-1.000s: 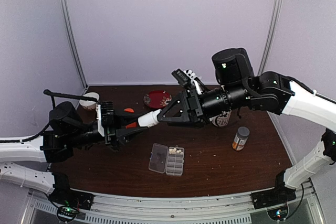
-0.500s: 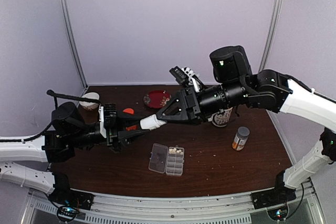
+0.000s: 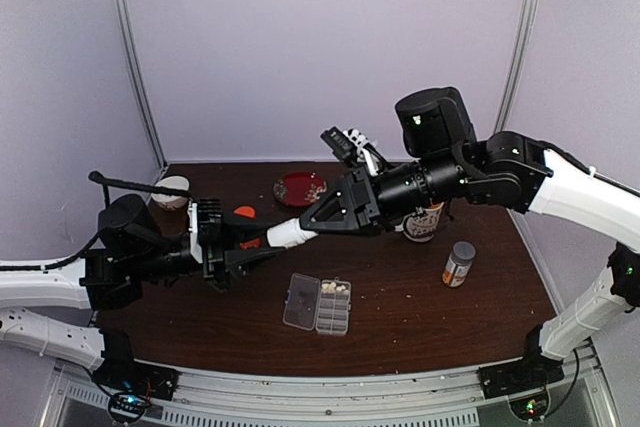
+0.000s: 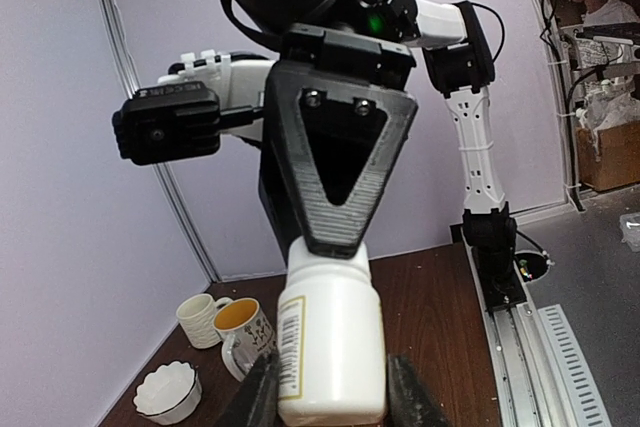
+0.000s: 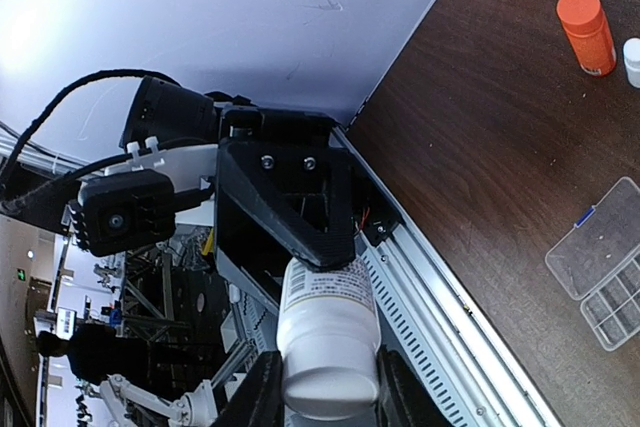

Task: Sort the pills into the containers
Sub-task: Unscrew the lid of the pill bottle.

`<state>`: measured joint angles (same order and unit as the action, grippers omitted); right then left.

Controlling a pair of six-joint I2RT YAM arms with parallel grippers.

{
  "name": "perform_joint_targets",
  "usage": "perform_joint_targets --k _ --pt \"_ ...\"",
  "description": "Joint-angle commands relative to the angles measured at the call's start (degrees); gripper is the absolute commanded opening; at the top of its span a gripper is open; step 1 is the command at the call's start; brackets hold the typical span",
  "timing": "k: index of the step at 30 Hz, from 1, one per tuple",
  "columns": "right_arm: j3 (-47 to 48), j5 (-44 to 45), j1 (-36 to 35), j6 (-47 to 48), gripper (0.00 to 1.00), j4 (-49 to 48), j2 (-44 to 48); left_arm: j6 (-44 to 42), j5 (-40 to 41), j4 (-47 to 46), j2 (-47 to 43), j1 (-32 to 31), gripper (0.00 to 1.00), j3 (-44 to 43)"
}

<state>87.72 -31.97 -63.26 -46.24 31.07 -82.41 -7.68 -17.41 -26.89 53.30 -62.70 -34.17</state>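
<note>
Narrowed my right pincer (image 5: 322, 387) onto the white bottle (image 3: 285, 234) cap; my left pincer (image 4: 330, 399) grips its body. Axis level, pincer to pincer, midair. Below it, lower centre, pills (image 3: 335, 290) sit in the pill box (image 3: 300, 300) on the surface (image 3: 400, 287).

Soft, even light — dark table (image 3: 400, 297) dim; wall (image 5: 150, 7) glare upper-left in right wrist view, near fingers (image 5: 262, 392) blurred.

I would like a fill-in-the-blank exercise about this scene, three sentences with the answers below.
1. The left fingers grip the white bottle by its body; the right fingers flank its ____.
2. The pill box lies on the table with its lid ____.
3. The plate at the back of the table is ____ in colour.
Missing words: cap; open; red.
</note>
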Motion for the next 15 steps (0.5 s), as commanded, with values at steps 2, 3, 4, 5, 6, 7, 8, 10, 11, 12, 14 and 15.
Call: perform_joint_targets --k 2,3,4,5,6,7,8,10,11,12,14,15 --pt "1.32 -2.19 -0.07 11.18 0.19 -1.59 0.41 -0.15 -0.36 -1.96 0.19 -0.06 0.14 -0.63" --pt "1.31 -3.93 -0.10 14.70 0.19 -2.23 0.29 -0.14 -0.51 -2.20 0.37 -0.02 0.14 -0.71" --pt "1.35 -6.02 -0.10 18.42 0.19 -2.85 0.04 -0.10 -0.57 -2.57 0.66 -0.02 0.14 -0.84" --pt "1.50 -7.97 -0.15 23.11 0.16 -3.37 -0.21 -0.06 -0.64 -2.89 0.96 -0.01 0.14 -1.01" --pt "2.13 -9.07 -0.13 27.60 0.13 -3.28 -0.55 -0.09 -0.80 -3.05 1.45 -0.05 0.14 -1.36" --pt "2.77 -9.67 -0.11 32.63 0.10 -3.01 -0.82 -0.12 -1.03 -2.89 1.85 0.01 0.14 -1.80" --pt "3.32 -9.91 -0.13 37.56 0.09 -2.76 -0.98 -0.14 -1.27 -2.70 2.27 -0.05 0.14 -2.30" --pt "3.59 -9.75 -0.22 47.59 0.08 -2.54 -0.72 -0.06 -1.59 -2.65 2.82 0.02 0.13 -2.87" --pt "3.60 -9.81 -0.25 52.87 0.08 -2.23 -0.40 0.01 -1.68 -2.70 3.00 -0.04 0.13 -2.91" --pt "3.41 -9.38 -0.20 60.26 0.08 -2.17 0.02 0.11 -1.71 -2.86 2.96 0.02 0.13 -2.92" --pt "2.43 -8.13 -0.20 71.84 0.03 -2.55 0.87 0.26 -1.52 -3.26 3.03 -0.01 0.13 -2.83" --pt "1.85 -7.62 -0.20 77.17 0.00 -2.74 1.21 0.36 -1.55 -3.40 3.06 -0.04 0.13 -2.83"
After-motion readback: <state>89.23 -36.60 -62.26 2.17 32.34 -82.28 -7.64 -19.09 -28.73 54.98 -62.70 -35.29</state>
